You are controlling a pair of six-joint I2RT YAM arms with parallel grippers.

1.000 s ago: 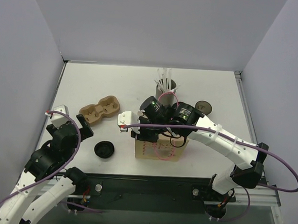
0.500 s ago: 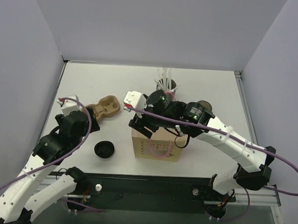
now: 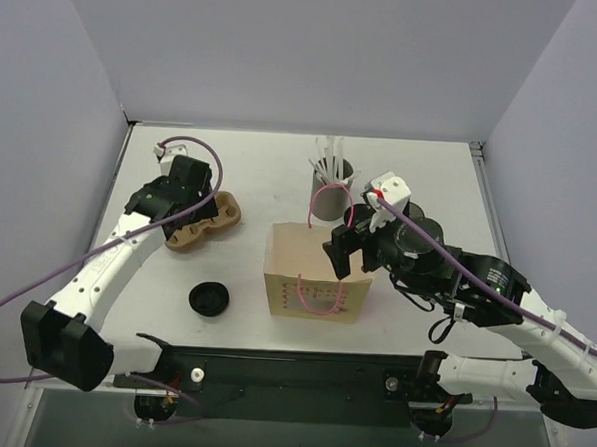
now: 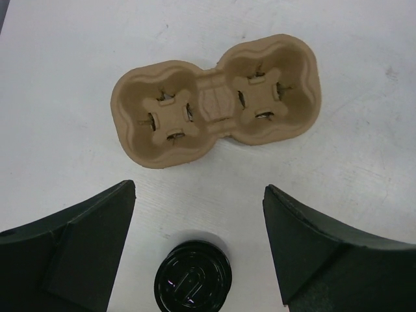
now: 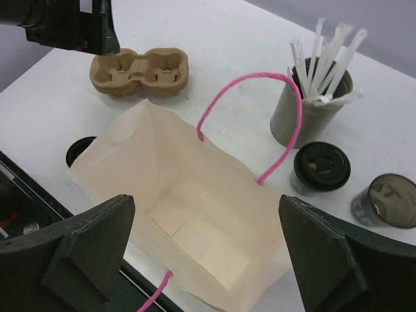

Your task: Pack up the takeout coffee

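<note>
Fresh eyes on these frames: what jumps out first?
The open paper bag with pink handles, mid-table and empty, with the right gripper spread wide over it. At left, the left gripper hangs open over a pulp cup carrier, a loose black lid nearby. A lidded cup and a second cup stand outside the bag by the straw holder.

The black-lidded takeout coffee (image 5: 321, 168) and an open dark cup (image 5: 385, 200) stand upright, near each other, right of centre in the table's (image 5: 227, 39) far half.
</note>
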